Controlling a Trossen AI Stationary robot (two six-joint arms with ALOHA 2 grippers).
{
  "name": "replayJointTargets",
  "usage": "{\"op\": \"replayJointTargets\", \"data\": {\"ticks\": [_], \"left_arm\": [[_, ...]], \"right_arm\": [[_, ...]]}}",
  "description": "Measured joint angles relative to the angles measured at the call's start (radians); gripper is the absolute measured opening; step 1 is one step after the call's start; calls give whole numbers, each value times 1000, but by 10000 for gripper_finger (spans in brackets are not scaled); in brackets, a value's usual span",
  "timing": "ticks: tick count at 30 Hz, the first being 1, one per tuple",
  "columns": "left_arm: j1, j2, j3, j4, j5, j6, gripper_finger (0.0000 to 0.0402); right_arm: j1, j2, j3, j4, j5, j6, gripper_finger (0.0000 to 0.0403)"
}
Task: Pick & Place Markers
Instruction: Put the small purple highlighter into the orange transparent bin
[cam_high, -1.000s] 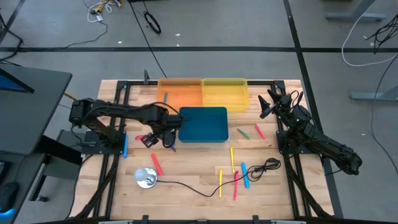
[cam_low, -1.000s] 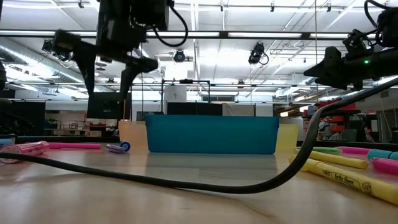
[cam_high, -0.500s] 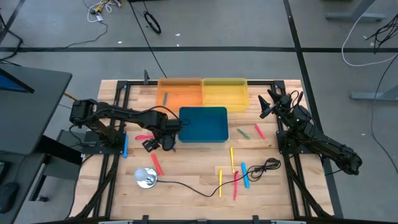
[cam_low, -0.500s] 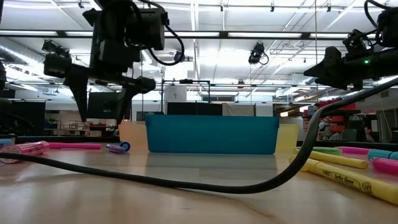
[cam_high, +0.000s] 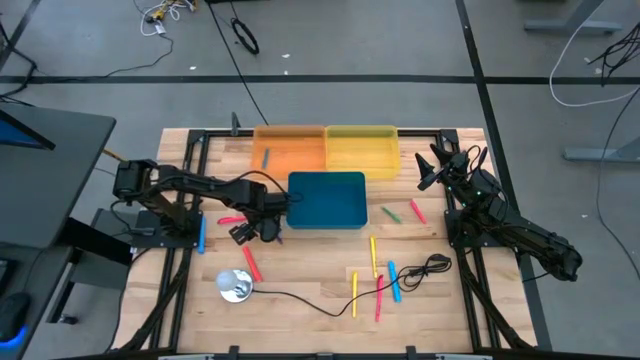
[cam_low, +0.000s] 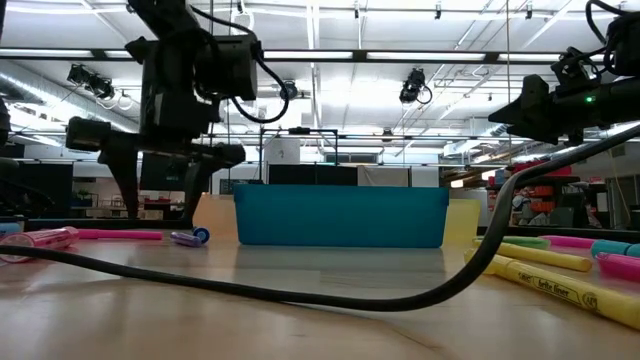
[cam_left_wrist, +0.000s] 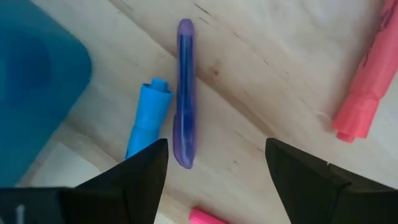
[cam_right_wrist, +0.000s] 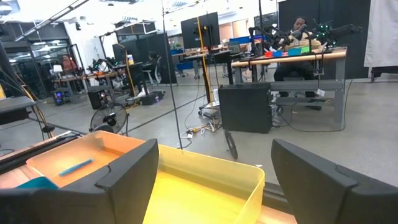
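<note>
Presently the left gripper, fingers spread and empty, hangs over a purple marker lying on the worktop beside a blue marker, near the blue bin. Right gripper waits released at the worktop's right edge.

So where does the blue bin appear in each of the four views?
High view: blue bin at the centre, next to the orange bin.
Low view: centre, wide, orange bin behind it.
Left wrist view: one rounded corner at the edge.
Right wrist view: only a small teal corner, probably it.
Landmark: the orange bin, in all but the left wrist view.
</note>
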Motion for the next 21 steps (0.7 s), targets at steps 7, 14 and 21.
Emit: {"op": "replayJointTargets", "data": {"ticks": [7,14,21], "left_arm": [[13,58,-1,28,0,4,275],[12,68,0,10,83,4,275],[13,68,0,10,115,-47,275]], "right_arm": [[0,0,0,0,0,0,314],[0,0,0,0,0,0,314],[0,0,0,0,0,0,314]]}}
